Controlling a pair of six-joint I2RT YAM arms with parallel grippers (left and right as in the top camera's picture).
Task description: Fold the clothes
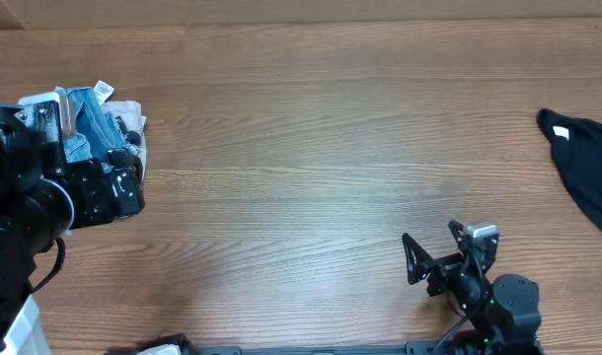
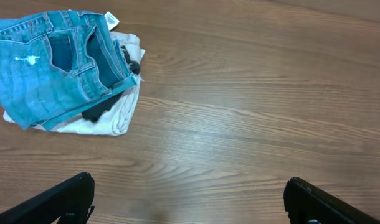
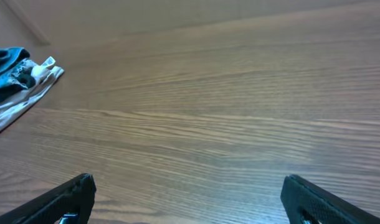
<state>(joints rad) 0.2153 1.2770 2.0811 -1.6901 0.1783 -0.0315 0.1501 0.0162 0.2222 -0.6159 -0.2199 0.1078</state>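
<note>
The folded light-blue jeans (image 2: 53, 62) sit on top of a small pile at the left end of the worktop (image 1: 311, 128), over a black piece (image 2: 99, 109) and a beige garment (image 2: 112, 118). A black top (image 1: 587, 158) sprawls at the right edge, well apart. The left pincer (image 2: 189, 190) and the right pincer (image 3: 187, 190) both hang released, grasping nothing.

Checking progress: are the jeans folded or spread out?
Folded. The jeans lie in a compact bundle with layered edges showing, on top of a beige garment.
</note>
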